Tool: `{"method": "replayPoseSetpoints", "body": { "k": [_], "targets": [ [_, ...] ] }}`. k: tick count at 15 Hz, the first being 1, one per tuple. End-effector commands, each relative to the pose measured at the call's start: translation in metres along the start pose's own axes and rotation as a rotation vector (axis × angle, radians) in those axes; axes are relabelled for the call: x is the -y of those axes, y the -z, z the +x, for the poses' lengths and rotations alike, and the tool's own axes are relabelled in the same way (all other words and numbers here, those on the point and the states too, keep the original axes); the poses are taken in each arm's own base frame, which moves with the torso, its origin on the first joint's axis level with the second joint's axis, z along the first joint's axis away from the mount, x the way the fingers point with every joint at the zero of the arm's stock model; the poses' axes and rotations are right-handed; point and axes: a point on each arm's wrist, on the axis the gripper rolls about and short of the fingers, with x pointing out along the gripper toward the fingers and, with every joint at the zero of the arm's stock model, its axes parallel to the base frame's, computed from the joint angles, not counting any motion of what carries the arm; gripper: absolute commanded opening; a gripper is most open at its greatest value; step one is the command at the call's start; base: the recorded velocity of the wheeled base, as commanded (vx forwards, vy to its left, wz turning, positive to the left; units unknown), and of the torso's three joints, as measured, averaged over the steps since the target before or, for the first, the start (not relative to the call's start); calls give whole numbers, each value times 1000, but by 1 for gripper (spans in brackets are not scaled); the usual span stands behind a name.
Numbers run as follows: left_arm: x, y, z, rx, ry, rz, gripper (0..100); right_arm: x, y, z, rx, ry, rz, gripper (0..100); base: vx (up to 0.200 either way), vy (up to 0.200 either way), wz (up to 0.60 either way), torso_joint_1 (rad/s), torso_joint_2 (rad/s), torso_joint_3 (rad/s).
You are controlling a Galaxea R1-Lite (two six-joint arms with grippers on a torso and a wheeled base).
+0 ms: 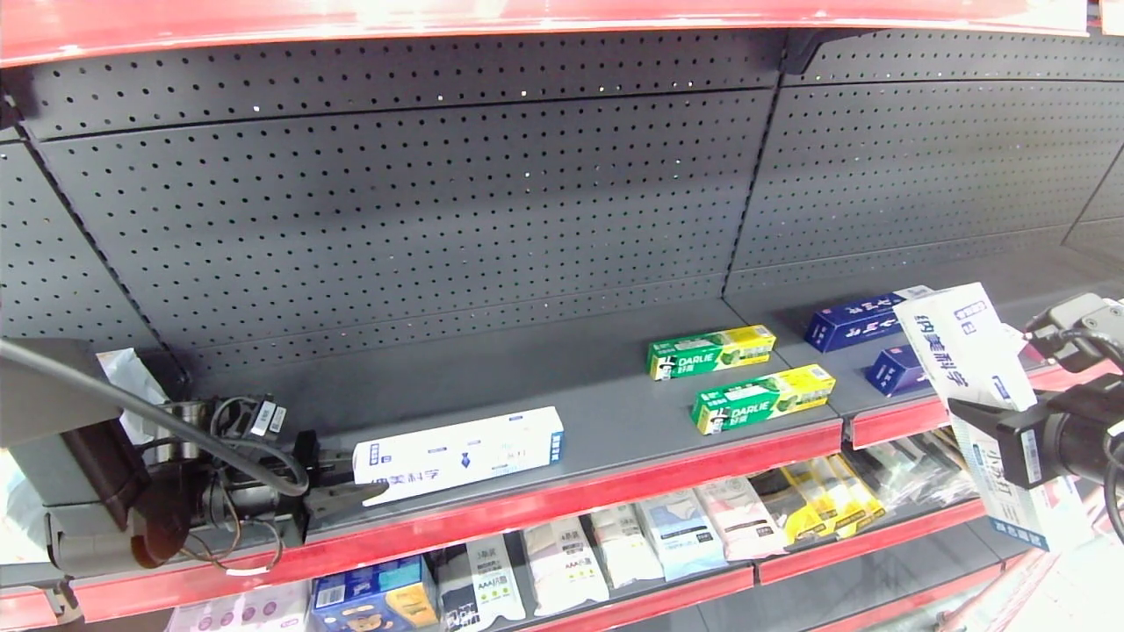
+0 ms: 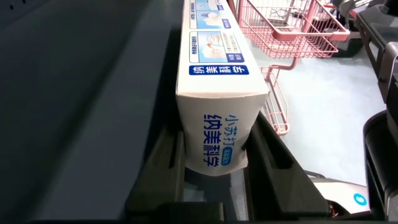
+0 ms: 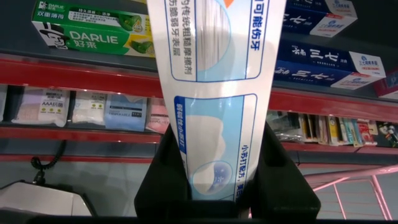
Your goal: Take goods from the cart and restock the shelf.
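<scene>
now l fingers (image 2: 277, 165) grip shelved box (image 2: 214, 106); r fingers (image 3: 163, 177) 2nd box (image 3: 214, 93)

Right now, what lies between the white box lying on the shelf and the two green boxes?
Nothing: in the head view, bare grey shelf separates the white box from the green boxes.

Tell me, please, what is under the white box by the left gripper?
The grey shelf; the white box seems to rest flat on it. The patch beneath is covered.
</scene>
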Motion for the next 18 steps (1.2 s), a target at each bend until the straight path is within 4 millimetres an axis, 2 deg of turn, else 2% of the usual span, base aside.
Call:
{"method": "replayPoseSetpoints", "body": {
  "k": [1,6,7,15,16,18],
  "targets": [
    [2,1,0,-1,1,-11,0,0,0,1,-5,-2,0,0,0,0,0,0,0,0],
    [1,1,0,-1,1,-19,0,1,-1,2,-2,-1,0,0,0,0,0,0,0,0],
    [2,1,0,-1,1,-23,100,1,-1,2,-2,-1,0,0,0,0,0,0,0,0],
    [4,-5,-4,0,-12,-18,100,1,-1,2,-1,-1,0,0,0,0,0,0,0,0],
    [5,-17,-6,4,-15,-28,100,1,-1,2,-1,-1,0,0,0,0,0,0,0,0],
    [4,-23,-8,7,-25,-23,100,1,-1,2,-1,-1,0,0,0,0,0,0,0,0]
  ]
}}
